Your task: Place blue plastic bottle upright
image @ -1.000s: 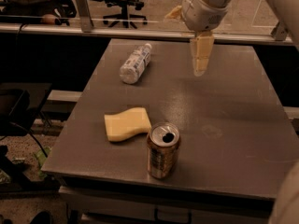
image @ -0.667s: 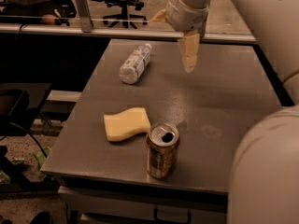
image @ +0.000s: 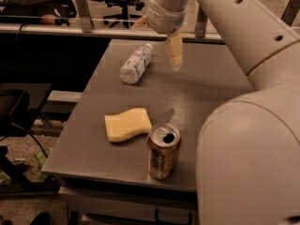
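The blue plastic bottle (image: 135, 63) is a small clear bottle with a white cap and a pale label. It lies on its side at the far left of the grey table (image: 211, 86), cap pointing away. My gripper (image: 155, 45) hangs above the far middle of the table, just right of the bottle and apart from it. It is open and empty. One yellowish finger (image: 174, 51) points down, and the other only peeks out behind the wrist.
A brown drink can (image: 163, 150) stands open-topped near the front edge. A yellow sponge (image: 126, 124) lies to its left. My arm's large white link (image: 248, 163) fills the right foreground. Office chairs and a rail stand beyond the table's far edge.
The gripper has moved left over the far part of the table, closer to the bottle. The arm now fills more of the right side. Bottle, can and sponge have not moved.
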